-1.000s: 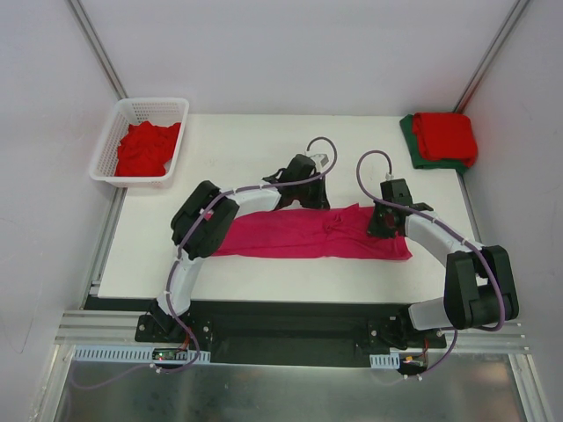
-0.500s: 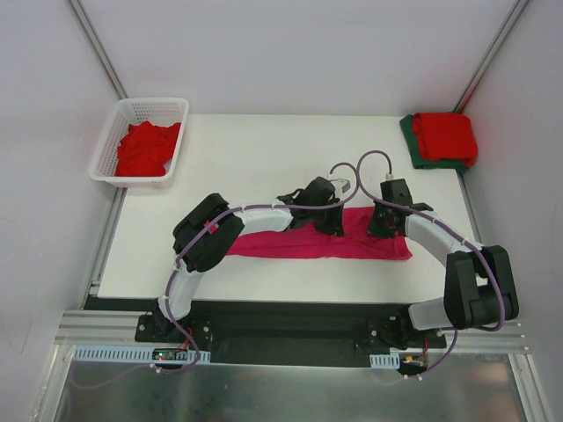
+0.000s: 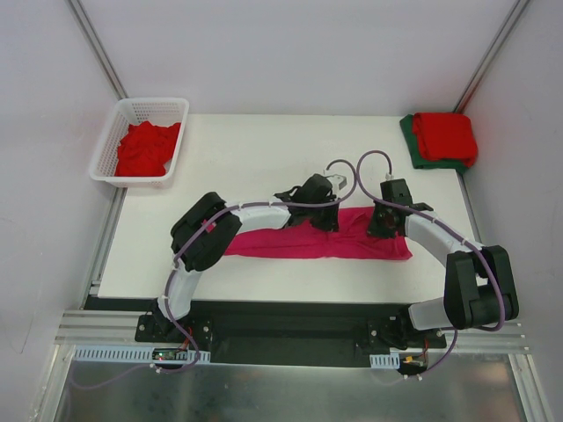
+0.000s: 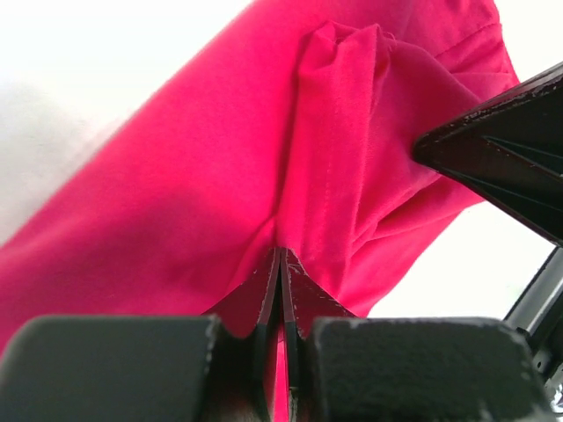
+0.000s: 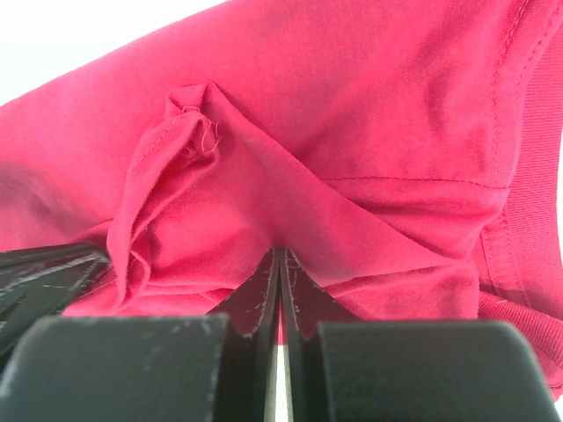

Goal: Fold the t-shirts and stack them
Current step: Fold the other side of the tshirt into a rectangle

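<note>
Left tool (image 4: 280, 253) strokes across and right tool (image 5: 280, 253) rests on the magenta-pink t-shirt (image 3: 290, 242), its long axis running left-right.

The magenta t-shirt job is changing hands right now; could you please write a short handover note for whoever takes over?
Left gripper: shut and empty, smoothing the magenta t-shirt.
Right gripper: shut and resting on the same shirt, close beside the left one.
The shirt lies as a long band across the near middle of the table.
Done: a folded red shirt sits on a folded dark green shirt at the far right corner.
Left: finish folding the magenta shirt and stack it, then deal with the crumpled red cloth in the white basket at far left.
</note>
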Controlling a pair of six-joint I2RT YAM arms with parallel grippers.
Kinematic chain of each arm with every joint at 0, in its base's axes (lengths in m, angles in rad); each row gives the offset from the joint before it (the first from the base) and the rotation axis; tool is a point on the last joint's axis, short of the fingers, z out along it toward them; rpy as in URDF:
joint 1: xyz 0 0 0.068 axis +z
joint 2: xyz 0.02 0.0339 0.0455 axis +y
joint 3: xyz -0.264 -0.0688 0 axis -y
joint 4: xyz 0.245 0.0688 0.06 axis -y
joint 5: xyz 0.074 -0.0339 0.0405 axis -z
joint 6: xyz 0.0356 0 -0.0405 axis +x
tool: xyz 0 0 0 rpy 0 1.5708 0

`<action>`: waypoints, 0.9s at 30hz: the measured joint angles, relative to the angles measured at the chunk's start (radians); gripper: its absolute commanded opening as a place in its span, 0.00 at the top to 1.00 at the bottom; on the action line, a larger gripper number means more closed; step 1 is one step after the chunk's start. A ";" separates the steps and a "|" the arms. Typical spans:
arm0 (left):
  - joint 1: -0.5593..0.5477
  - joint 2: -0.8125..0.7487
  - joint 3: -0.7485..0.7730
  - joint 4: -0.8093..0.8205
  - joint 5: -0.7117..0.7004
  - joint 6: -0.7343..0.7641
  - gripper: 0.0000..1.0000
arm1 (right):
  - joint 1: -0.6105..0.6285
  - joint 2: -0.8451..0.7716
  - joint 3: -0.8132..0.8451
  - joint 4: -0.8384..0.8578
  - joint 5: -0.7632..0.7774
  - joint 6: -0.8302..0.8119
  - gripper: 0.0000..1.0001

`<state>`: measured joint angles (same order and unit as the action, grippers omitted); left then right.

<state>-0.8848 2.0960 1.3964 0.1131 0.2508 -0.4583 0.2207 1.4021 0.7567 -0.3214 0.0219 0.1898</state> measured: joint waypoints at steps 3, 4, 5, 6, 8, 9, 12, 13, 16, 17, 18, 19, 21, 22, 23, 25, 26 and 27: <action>0.012 -0.014 0.000 -0.018 -0.011 0.024 1.00 | 0.000 0.000 0.000 0.000 0.000 0.000 0.99; 0.018 -0.023 0.000 -0.026 -0.021 0.035 1.00 | 0.000 0.000 0.000 0.000 0.000 0.000 0.99; 0.026 -0.031 0.000 -0.031 -0.029 0.045 1.00 | 0.000 0.000 0.000 0.000 0.000 0.000 0.99; 0.038 -0.039 0.002 -0.036 -0.030 0.053 1.00 | 0.000 0.000 0.000 0.000 0.000 0.000 0.99; 0.064 -0.051 0.006 -0.043 -0.032 0.063 1.00 | 0.000 0.000 0.000 0.000 0.000 0.000 0.99; 0.080 -0.057 0.009 -0.045 -0.032 0.069 1.00 | 0.000 0.000 0.000 0.000 0.000 0.000 0.99; 0.121 -0.074 0.010 -0.053 -0.037 0.090 1.00 | 0.000 0.000 0.000 -0.001 0.000 0.000 0.99; 0.132 -0.079 0.010 -0.055 -0.043 0.097 1.00 | 0.000 0.000 0.000 -0.001 0.000 0.000 0.98; 0.139 -0.097 0.010 -0.064 -0.043 0.107 1.00 | 0.000 0.000 0.000 -0.002 0.000 0.000 0.99; 0.132 -0.105 0.010 -0.069 -0.043 0.108 1.00 | 0.000 0.000 -0.001 -0.002 0.000 0.000 0.99; 0.123 -0.115 0.009 -0.071 -0.043 0.108 1.00 | 0.000 0.000 -0.002 -0.003 0.000 0.000 0.99; 0.112 -0.122 0.009 -0.073 -0.042 0.108 1.00 | 0.000 0.000 -0.003 -0.003 -0.001 0.000 0.99; 0.082 -0.142 0.009 -0.074 -0.042 0.108 1.00 | 0.000 0.000 -0.003 -0.003 -0.002 0.000 0.98; 0.061 -0.150 0.009 -0.074 -0.042 0.108 1.00 | 0.000 0.000 -0.004 -0.003 -0.003 0.000 0.99; 0.041 -0.157 0.009 -0.074 -0.043 0.108 1.00 | 0.000 0.001 -0.004 -0.003 -0.003 0.000 0.99; -0.005 -0.166 0.009 -0.074 -0.042 0.107 1.00 | 0.000 0.002 -0.005 -0.003 -0.003 0.000 0.99; -0.022 -0.167 0.009 -0.074 -0.042 0.107 1.00 | 0.000 0.002 -0.005 -0.003 -0.003 0.000 0.99; -0.044 -0.167 0.009 -0.074 -0.042 0.107 1.00 | 0.000 0.002 -0.006 -0.004 -0.003 0.000 0.99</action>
<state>-0.9291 1.9293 1.4055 0.0395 0.2089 -0.3515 0.2207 1.4040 0.7509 -0.3252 0.0189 0.1898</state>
